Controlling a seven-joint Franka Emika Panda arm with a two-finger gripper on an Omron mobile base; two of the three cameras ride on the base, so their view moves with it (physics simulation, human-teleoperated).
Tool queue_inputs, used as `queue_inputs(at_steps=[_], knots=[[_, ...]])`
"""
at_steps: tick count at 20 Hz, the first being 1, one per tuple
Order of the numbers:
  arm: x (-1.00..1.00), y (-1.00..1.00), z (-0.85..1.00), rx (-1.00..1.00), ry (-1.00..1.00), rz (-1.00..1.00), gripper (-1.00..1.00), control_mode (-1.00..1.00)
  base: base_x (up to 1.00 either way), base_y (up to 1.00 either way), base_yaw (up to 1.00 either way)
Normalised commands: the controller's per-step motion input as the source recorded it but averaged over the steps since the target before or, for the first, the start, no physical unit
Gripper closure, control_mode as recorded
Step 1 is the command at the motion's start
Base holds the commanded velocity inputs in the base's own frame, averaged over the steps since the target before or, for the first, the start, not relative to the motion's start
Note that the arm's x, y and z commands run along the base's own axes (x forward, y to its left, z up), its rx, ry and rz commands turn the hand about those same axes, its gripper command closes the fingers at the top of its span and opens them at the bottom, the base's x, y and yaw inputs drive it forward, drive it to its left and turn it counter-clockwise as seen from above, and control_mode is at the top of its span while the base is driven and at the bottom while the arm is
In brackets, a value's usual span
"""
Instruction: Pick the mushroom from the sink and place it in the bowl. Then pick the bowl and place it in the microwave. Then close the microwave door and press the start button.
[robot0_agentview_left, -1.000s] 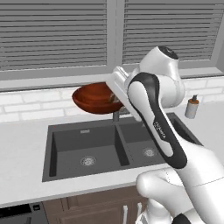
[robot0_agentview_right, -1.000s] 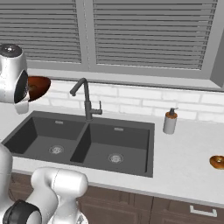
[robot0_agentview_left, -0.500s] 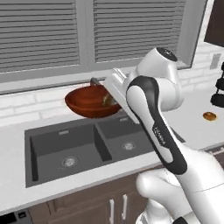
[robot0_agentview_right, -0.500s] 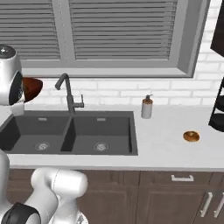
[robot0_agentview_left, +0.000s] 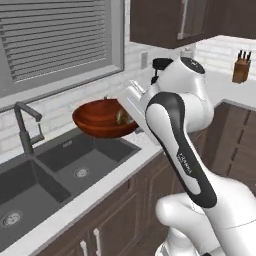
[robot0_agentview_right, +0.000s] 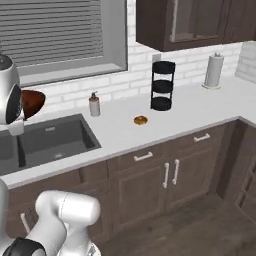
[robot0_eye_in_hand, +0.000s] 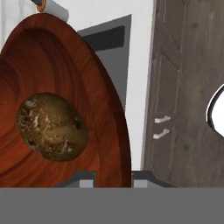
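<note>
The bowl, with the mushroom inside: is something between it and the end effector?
No. The end effector is already shut on the rim of the bowl, which it holds above the sink. The mushroom lies inside the bowl.

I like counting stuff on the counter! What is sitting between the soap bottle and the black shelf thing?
A small round brown thing lies on the counter between the soap bottle and the black tiered stand, in the right base view.

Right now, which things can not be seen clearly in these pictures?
- Jaws' contact with the bowl: left base view, the arm covers it; hand view, the bottom edge cuts it off.
- Bowl: right base view, half hidden behind the arm.
- Sink: left base view, cut by the left edge.
- Small brown item on the counter: too small.
</note>
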Motion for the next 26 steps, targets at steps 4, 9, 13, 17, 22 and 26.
queue_inputs(at_steps=[4, 9, 13, 17, 22, 26], knots=[[0.00, 0.00, 0.00, 0.00, 0.00, 0.00, 1.00, 1.00, -0.17, -0.06, -0.81], [0.00, 0.00, 0.00, 0.00, 0.00, 0.00, 1.00, 1.00, -0.02, -0.14, -0.83], [0.00, 0.00, 0.00, 0.00, 0.00, 0.00, 1.00, 1.00, 0.00, -0.24, -0.82], [0.00, 0.00, 0.00, 0.00, 0.00, 0.00, 1.00, 1.00, 0.00, -0.29, -0.79], [0.00, 0.00, 0.00, 0.00, 0.00, 0.00, 1.00, 1.00, 0.00, -0.40, -0.77], [0.00, 0.00, 0.00, 0.00, 0.00, 0.00, 1.00, 1.00, 0.00, -0.38, -0.75]])
